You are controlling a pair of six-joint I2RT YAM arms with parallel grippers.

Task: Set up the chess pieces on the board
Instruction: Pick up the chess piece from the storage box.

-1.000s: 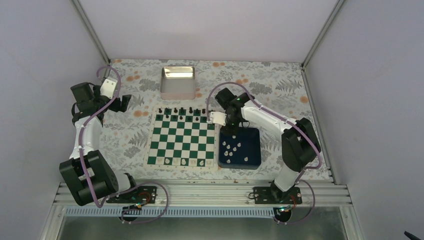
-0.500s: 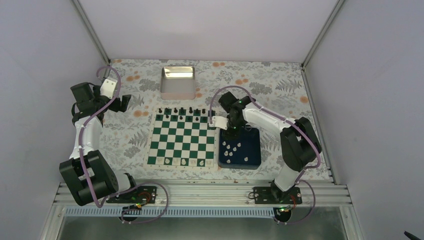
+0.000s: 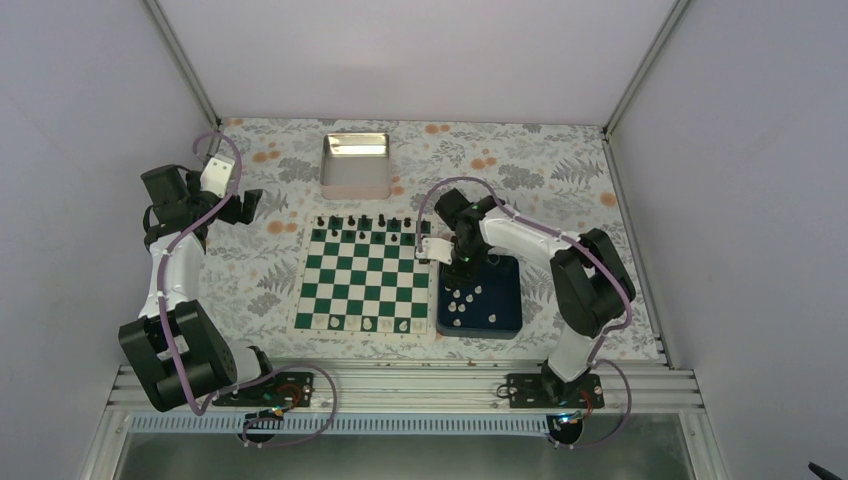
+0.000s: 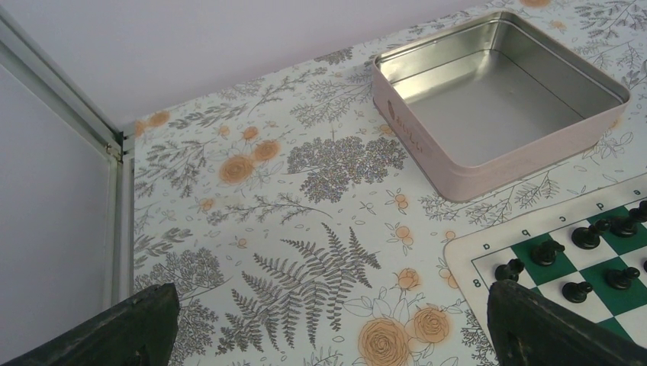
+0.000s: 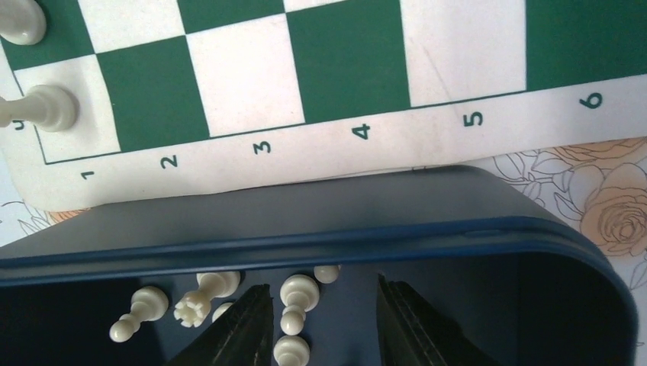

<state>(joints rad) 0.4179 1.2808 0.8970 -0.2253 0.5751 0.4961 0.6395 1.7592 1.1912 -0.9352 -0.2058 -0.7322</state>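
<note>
Left gripper: gapes at full spread, grips nothing, touches nothing; hangs above the tablecloth near the far left corner of the board.

Right gripper: stands part-open, dipped into the far end of the blue tray; fingers apart, loose white chess pieces lying between them, none clamped.

Surface: cloth printed with ferns and orange flowers. Around it: plain pale walls on three sides, metal posts in the far corners.

Counts: one board; one tray, hard against its right edge; one metal tin beyond the far edge. About seven white pieces along the board's near row, roughly ten more in the tray. Black pieces along the far edge, too small to count surely.
</note>
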